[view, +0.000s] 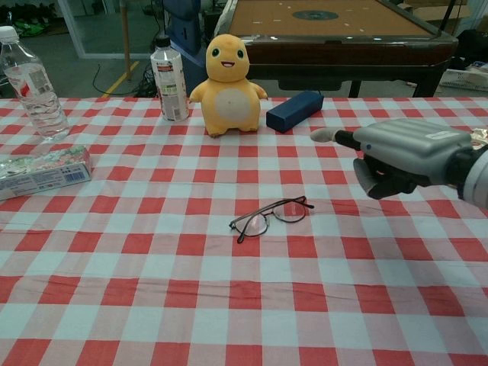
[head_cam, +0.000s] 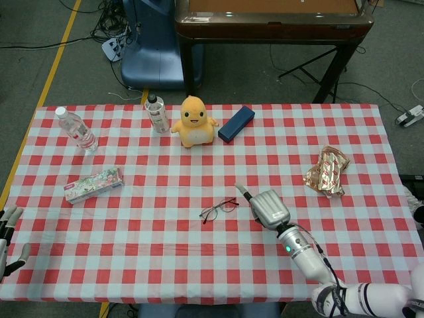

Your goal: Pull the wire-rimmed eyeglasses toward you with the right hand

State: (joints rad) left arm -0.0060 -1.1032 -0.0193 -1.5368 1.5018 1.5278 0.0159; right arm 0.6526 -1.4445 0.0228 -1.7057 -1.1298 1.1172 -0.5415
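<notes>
Left robot hand (head_cam: 8,238) half out of frame

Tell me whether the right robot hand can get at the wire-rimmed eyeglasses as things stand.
Probably yes. The right robot hand hangs raised just right of the eyeglasses, holding nothing, and only bare tablecloth lies between them.

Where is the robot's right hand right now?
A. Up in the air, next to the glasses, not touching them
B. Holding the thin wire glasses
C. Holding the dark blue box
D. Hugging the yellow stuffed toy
A: the grey right hand hovers above the red-checked cloth, apart from the wire-rimmed eyeglasses, holding nothing.
</notes>
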